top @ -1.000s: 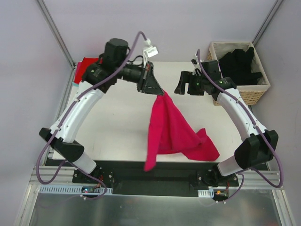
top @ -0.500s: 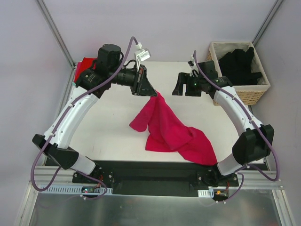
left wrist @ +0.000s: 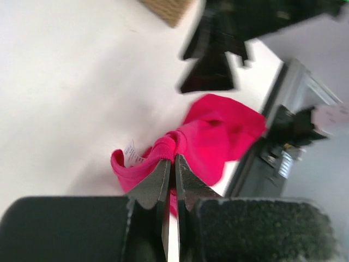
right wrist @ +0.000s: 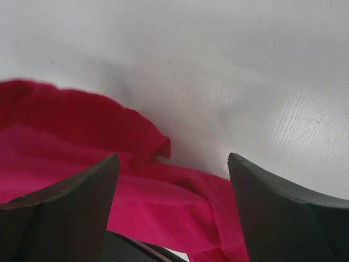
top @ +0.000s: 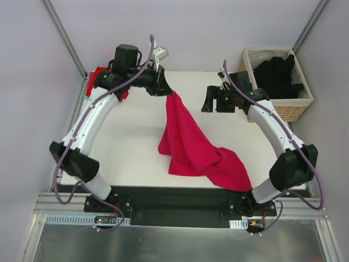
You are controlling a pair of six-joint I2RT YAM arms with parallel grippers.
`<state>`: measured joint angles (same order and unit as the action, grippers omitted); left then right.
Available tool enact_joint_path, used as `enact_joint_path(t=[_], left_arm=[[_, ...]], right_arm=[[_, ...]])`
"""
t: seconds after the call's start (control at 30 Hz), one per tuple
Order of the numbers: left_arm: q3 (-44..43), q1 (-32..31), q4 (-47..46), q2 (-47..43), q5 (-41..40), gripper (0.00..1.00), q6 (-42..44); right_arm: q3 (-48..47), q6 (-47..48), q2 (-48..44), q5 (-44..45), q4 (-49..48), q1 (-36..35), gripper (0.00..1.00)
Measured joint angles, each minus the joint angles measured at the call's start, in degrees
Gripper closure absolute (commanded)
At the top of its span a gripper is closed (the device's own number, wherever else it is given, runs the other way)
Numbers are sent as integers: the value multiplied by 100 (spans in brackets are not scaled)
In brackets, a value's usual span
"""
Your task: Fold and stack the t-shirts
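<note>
Two arms rise from the near edge of the white table (top: 125, 142), the left arm (top: 90, 123) curving toward the far left corner and the right arm (top: 275, 128) bending in from the right. Between them the magenta-pink t-shirt (top: 188, 144) hangs from one pinched point near the far side and trails down to the right, its lower part bunched in a heap on the table close to the near edge. At the far right corner stands a wicker basket (top: 297, 106) heaped with black t-shirts (top: 278, 73), and a red t-shirt (top: 98, 73) peeks out behind the left arm at the far left. The left gripper (top: 163, 87) is clamped tight on a fold of the pink cloth, holding it up. The right gripper (top: 214, 101) hovers just right of the hanging cloth, jaws spread wide with nothing between them. A small white label (left wrist: 131, 153) shows on the cloth just beside the left fingertips.
</note>
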<state>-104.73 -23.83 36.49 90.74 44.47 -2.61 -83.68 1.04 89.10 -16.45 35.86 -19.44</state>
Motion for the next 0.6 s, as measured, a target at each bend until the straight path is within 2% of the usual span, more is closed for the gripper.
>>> enact_joint_path(t=[0.2, 0.23, 0.27, 0.33, 0.37, 0.4, 0.5, 0.6], left_arm=[[-1130, 470, -20, 1665, -487, 100, 372], [-1419, 518, -4, 2013, -601, 95, 398], [-1628, 525, -2, 2243, -697, 77, 398], [-2076, 546, -4, 2675, -920, 58, 387], [-2277, 551, -2, 2824, -1010, 34, 361], [-2428, 551, -20, 2911, -1115, 20, 302], [-2588, 551, -118, 2863, -1478, 14, 20], [-2312, 551, -391, 2485, -1775, 16, -334]], right_arm=[[0, 74, -2, 61, 87, 0, 17], [2, 94, -4, 59, 114, 0, 17], [2, 103, -9, 59, 131, 0, 18], [13, 118, -37, 61, 155, 0, 18], [13, 122, -57, 59, 170, 0, 18], [13, 125, -76, 59, 173, 0, 18], [13, 131, -109, 55, 166, -2, 18], [13, 92, -109, 48, 133, -24, 18]])
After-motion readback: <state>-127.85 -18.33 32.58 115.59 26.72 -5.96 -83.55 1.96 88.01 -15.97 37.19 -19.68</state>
